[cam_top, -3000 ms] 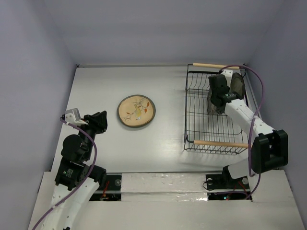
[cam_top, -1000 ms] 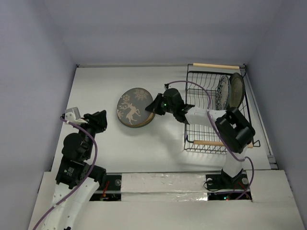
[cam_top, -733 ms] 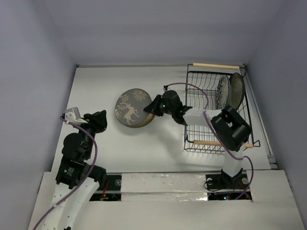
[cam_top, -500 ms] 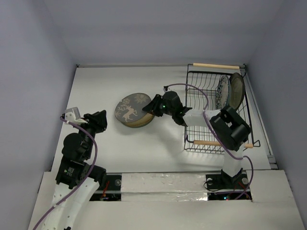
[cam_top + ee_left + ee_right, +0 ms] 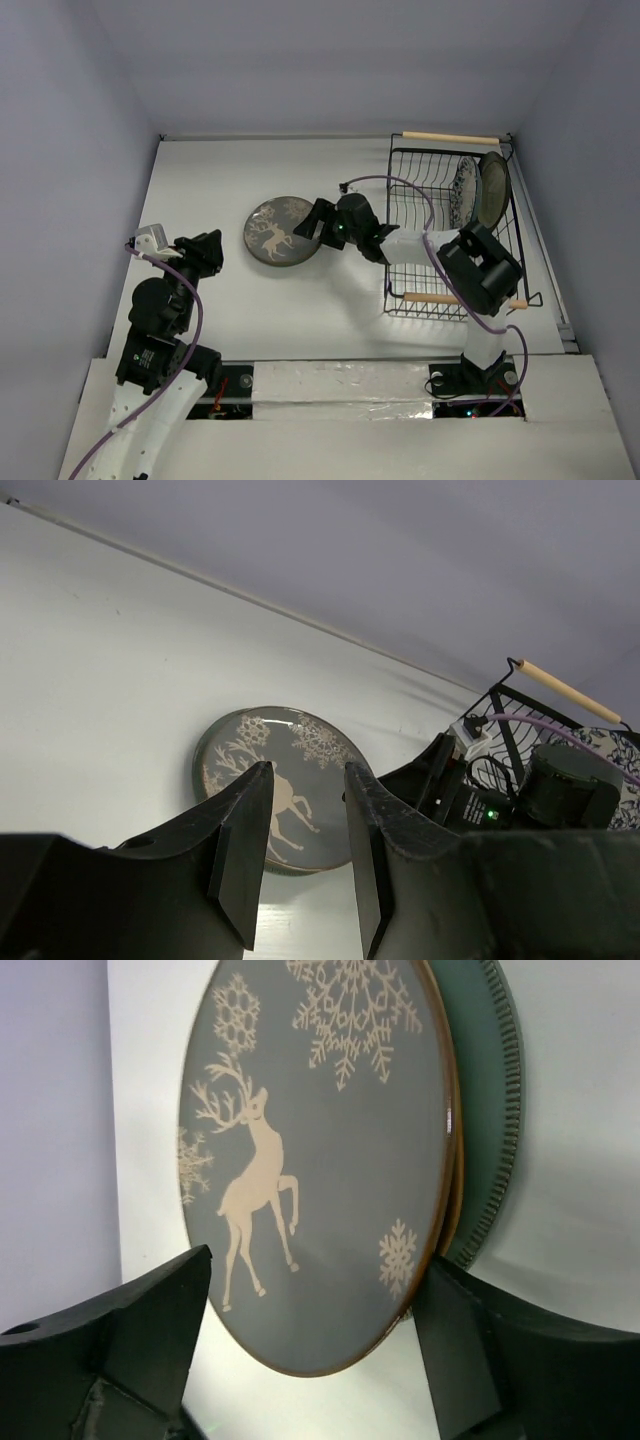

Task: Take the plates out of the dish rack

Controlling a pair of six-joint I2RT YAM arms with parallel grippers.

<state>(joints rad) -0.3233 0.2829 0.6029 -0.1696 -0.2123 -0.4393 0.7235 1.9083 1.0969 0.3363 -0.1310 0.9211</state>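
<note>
**Position of work items.** The grey deer plate (image 5: pixel 278 231) lies flat, face up, on top of a stack near the middle of the table (image 5: pixel 200 180), left of the dish rack (image 5: pixel 420 270). In the right wrist view, the ribbed rim of a teal plate (image 5: pixel 497 1110) shows beneath it, offset to one side, so the stack is not perfectly centred. Two plates stand on edge at the far right end of the rack: the white-blue floral plate (image 5: pixel 462 190) and, just beside it, the dark-rimmed plate (image 5: pixel 492 188).

**Claw state.** The right gripper (image 5: pixel 318 222) sits at the right rim of the deer plate with its jaws spread wide; nothing is clamped between them. The left gripper (image 5: pixel 300 850) hangs near the left edge of the table with a narrow gap between its jaws, empty, facing the stack from well apart.

**Handling.** The plates look like glazed ceramic: stiff, fairly heavy for a two-finger claw, smooth-surfaced and likely to chip if knocked. Take hold across the rim, one finger on each face. For a plate standing in the rack, grip its top edge and lift straight up before swinging away.

**Clearances.** Open table lies left of, near to and far from the stack. The rack wires and its far wooden handle (image 5: pixel 450 137) crowd the two standing plates, and the right wall is close behind them. Approach from above; a sideways entry would probably strike the wires.
</note>
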